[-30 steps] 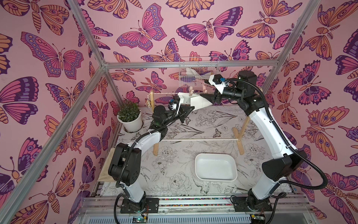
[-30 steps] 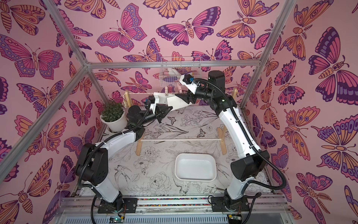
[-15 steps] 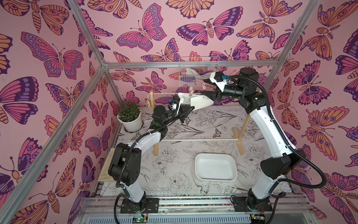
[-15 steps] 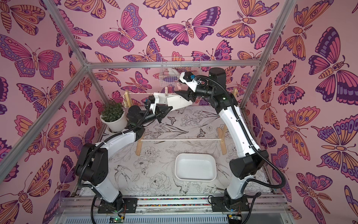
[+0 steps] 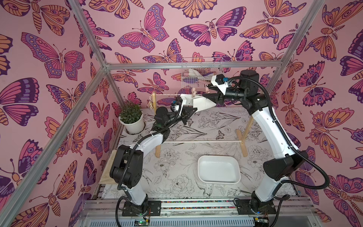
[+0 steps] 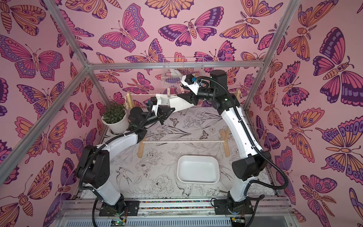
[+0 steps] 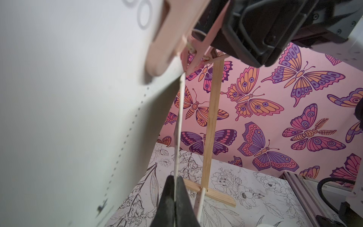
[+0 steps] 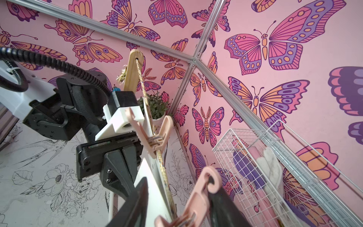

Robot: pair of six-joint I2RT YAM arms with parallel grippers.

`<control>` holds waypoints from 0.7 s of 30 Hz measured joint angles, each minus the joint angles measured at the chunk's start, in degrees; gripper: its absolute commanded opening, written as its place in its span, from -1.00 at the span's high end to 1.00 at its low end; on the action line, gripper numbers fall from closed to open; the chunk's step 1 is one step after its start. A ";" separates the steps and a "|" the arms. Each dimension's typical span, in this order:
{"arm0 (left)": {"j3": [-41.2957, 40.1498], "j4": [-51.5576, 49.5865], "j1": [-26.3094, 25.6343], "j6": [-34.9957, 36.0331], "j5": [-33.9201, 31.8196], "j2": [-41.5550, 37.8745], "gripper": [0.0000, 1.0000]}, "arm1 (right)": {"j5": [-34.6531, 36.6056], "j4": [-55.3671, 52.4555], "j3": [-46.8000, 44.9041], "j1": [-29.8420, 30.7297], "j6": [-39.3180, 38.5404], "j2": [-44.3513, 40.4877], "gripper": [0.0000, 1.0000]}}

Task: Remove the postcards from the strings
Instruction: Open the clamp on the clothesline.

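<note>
Left gripper [image 5: 191, 111] pinches the card [image 5: 202, 102] low; right gripper [image 5: 208, 92], at 1 o'clock, straddles the clip [image 8: 198, 194], grip unclear.

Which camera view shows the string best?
The right wrist view: there the string runs close and sharp, flecks visible, away from the wooden post. In both top views it is only a faint thin line. The left wrist view shows almost nothing of it.

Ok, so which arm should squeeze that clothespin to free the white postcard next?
Right, most likely: the right gripper straddles the clothespin on the string, while the left gripper is shut on the lower edge of the postcard.
</note>
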 measured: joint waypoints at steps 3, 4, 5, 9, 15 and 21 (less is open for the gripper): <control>0.00 0.00 0.00 0.00 0.00 0.00 1.00 | 0.02 -0.02 0.00 0.09 -0.04 0.00 0.37; 0.00 0.00 0.00 0.00 0.00 0.00 1.00 | 0.00 0.00 0.00 0.09 -0.07 0.00 0.44; 0.00 0.00 0.00 0.00 0.00 0.00 1.00 | 0.02 0.02 0.00 0.11 -0.15 0.00 0.47; 0.00 -0.02 0.00 0.00 0.00 0.00 1.00 | 0.00 0.07 -0.02 0.13 -0.09 0.00 0.55; 0.00 -0.02 0.00 0.00 0.02 0.00 1.00 | 0.04 0.81 -0.52 0.11 -0.09 -0.02 0.81; 0.00 -0.02 0.00 -0.17 0.04 0.00 1.00 | 0.11 1.51 -1.44 0.13 -0.07 -0.02 0.98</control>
